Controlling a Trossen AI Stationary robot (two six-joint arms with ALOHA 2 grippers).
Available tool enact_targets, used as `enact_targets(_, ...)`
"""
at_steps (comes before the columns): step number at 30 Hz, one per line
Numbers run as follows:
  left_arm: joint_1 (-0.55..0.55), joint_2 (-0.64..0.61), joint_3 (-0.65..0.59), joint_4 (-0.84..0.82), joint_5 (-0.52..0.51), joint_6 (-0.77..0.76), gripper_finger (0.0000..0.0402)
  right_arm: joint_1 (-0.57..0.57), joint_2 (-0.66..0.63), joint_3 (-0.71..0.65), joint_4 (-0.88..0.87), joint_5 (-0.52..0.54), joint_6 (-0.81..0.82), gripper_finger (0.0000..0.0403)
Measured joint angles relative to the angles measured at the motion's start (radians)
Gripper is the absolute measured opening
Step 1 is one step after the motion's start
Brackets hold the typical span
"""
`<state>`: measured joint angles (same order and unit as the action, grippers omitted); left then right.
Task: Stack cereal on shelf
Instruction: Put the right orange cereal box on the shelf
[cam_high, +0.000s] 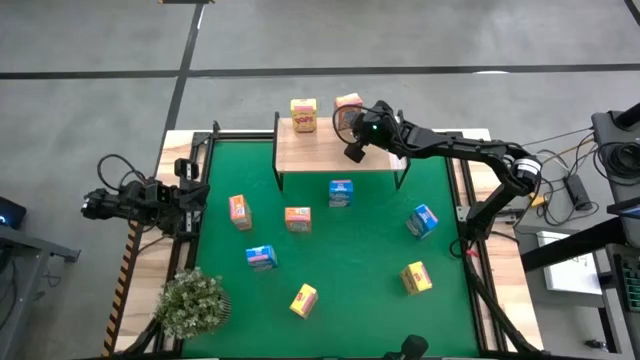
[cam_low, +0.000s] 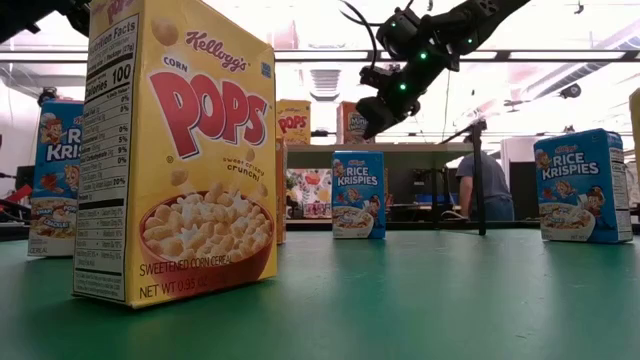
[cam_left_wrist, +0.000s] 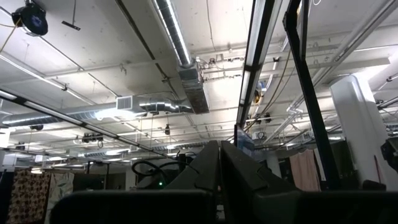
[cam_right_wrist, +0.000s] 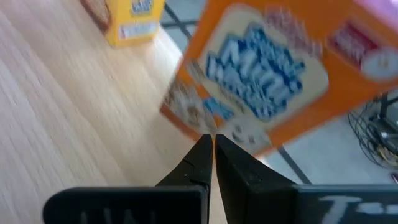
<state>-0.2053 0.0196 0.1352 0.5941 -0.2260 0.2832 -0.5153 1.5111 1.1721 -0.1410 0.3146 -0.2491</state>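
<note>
The light-wood shelf (cam_high: 330, 155) stands at the mat's far edge. On its top stand a yellow cereal box (cam_high: 303, 114) and an orange-pink box (cam_high: 348, 103), the latter at the far edge. My right gripper (cam_high: 346, 119) is shut over the shelf top, its tips right at the orange-pink box (cam_right_wrist: 267, 81), which looks blurred and tilted in the right wrist view. Several more boxes stand on the green mat (cam_high: 360, 260). My left gripper (cam_left_wrist: 219, 149) is shut and empty, parked at the table's left edge. My right gripper's shut fingertips (cam_right_wrist: 202, 144) stand at the lower edge of the orange-pink box's printed face (cam_right_wrist: 214, 127), coming from the near right and slanting down. I cannot tell whether they touch it.
On the mat stand two orange-pink boxes (cam_high: 239, 211) (cam_high: 297, 218), three blue boxes (cam_high: 340, 192) (cam_high: 422, 220) (cam_high: 261, 257) and two yellow boxes (cam_high: 303, 299) (cam_high: 416, 277). A potted plant (cam_high: 192, 302) stands at the near left corner. The shelf top between the two boxes and its near edge is bare wood.
</note>
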Motion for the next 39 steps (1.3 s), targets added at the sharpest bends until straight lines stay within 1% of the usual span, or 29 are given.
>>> enact_targets(3, 0.0, 0.0, 0.0, -0.001, 0.0, 0.0, 0.0, -0.001, -0.012, 0.0, -0.061, 0.001, 0.004, 0.0009)
enact_targets(5, 0.0, 0.0, 0.0, -0.001, 0.0, 0.0, 0.0, -0.006, -0.019, 0.0, -0.088, 0.022, 0.004, 0.0009)
enact_targets(8, 0.0, 0.0, 0.0, -0.002, 0.0, 0.0, 0.0, -0.028, -0.021, 0.0, -0.084, 0.093, 0.003, 0.0009)
enact_targets(13, 0.0, 0.0, 0.0, -0.001, 0.0, 0.0, 0.0, -0.091, -0.021, 0.0, -0.031, 0.092, -0.002, 0.0009)
enact_targets(20, 0.0, 0.0, 0.003, -0.003, 0.0, 0.0, 0.0, -0.174, -0.021, 0.0, 0.025, -0.078, 0.048, 0.0009)
enact_targets(26, 0.0, 0.0, 0.003, -0.004, 0.0, 0.0, 0.0, -0.183, -0.021, 0.0, 0.071, -0.192, 0.056, 0.0009)
enact_targets(34, 0.0, 0.0, 0.004, -0.004, 0.0, 0.0, 0.0, -0.177, -0.021, 0.0, 0.072, -0.196, 0.074, 0.0009)
enact_targets(39, 0.0, 0.0, 0.004, -0.004, 0.0, 0.0, 0.0, -0.176, -0.021, 0.0, 0.072, -0.237, 0.096, 0.0009)
